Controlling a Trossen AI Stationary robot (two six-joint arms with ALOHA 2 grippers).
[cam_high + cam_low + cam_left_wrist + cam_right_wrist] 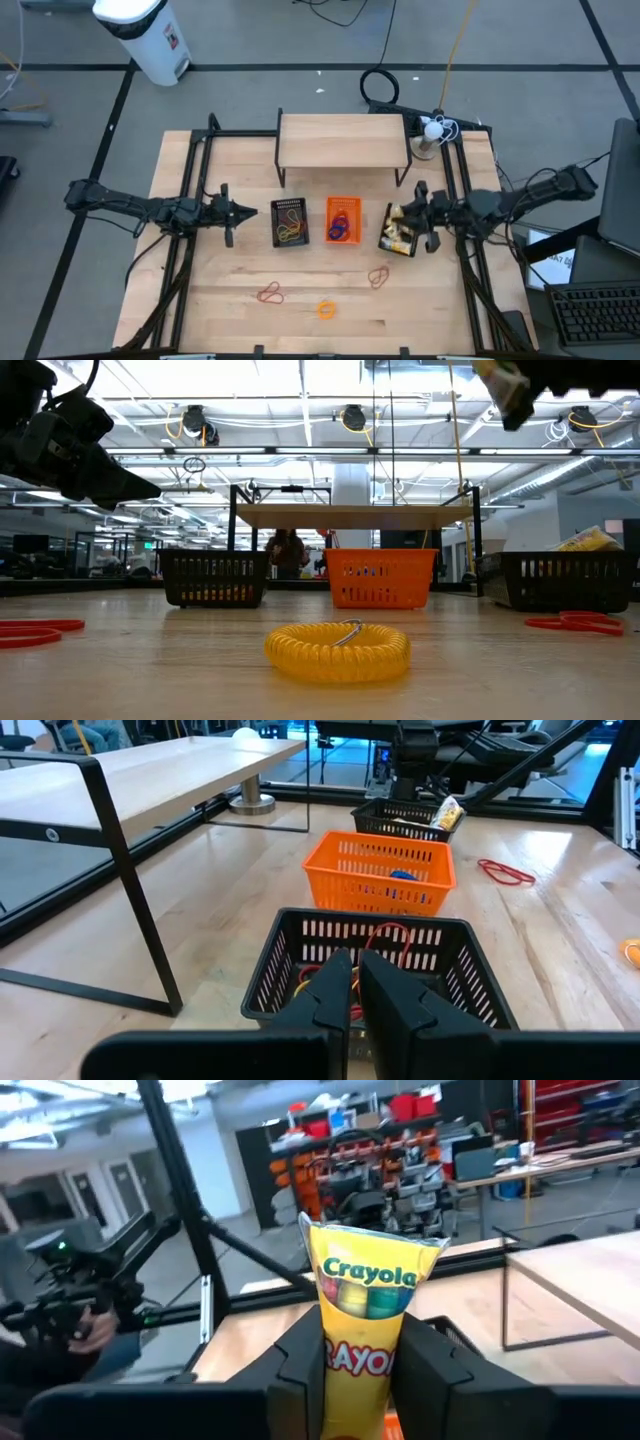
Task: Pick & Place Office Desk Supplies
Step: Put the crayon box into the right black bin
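My right gripper is shut on a yellow Crayola crayon pack, high above the right black mesh tray; the low view shows the pack far above the table. My left gripper is shut with nothing in it, hovering just left of the left black mesh tray, which holds rubber bands. Red rubber bands and a yellow-orange coil ring lie flat on the near part of the table. My right gripper pinches the crayon pack's lower part between its two fingers, one on each side. The fingers come roughly level from the table's right side. The pack sticks out past the fingertips, printed face to the wrist camera, lifted clear of tray and table.
An orange tray with small rings stands between the two black trays. A wooden shelf on black legs spans the far middle, with a white lamp beside it. Black frame rails run along both table sides.
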